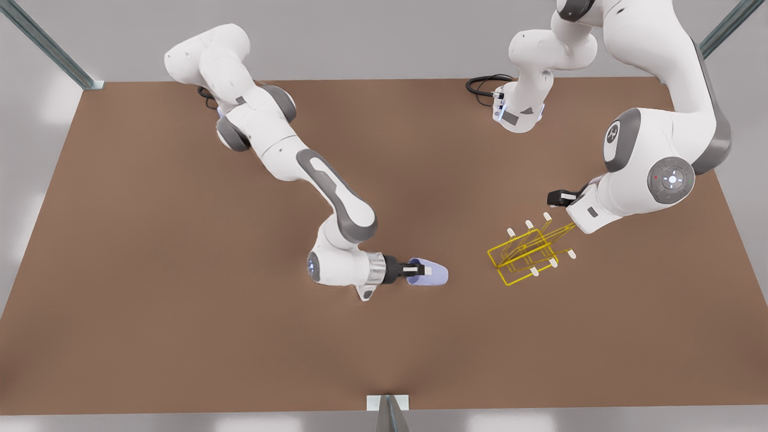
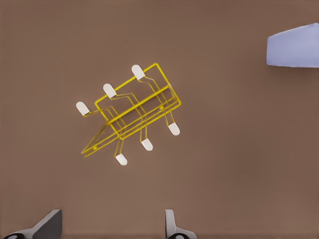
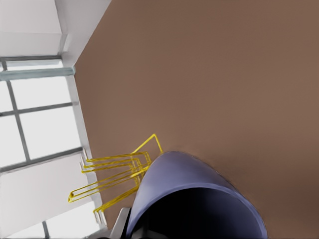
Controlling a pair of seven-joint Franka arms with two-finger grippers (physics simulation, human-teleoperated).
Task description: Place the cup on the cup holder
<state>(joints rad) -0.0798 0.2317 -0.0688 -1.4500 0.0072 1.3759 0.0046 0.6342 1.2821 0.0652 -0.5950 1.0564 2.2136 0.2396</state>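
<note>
So, right end effector (image 1: pixel 418 271): you see it clamped on the cup (image 1: pixel 433 273), which lies sideways just above the surface (image 1: pixel 180 288).
Left end effector (image 2: pixel 112 226): fingers apart, apparently empty, over the cup holder (image 1: pixel 528 252).

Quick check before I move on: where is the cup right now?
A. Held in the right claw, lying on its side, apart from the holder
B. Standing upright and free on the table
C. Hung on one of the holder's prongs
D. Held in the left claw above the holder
A: the right claw is shut on the cup, which lies sideways, apart from the cup holder; the left claw hangs open over the holder.
</note>
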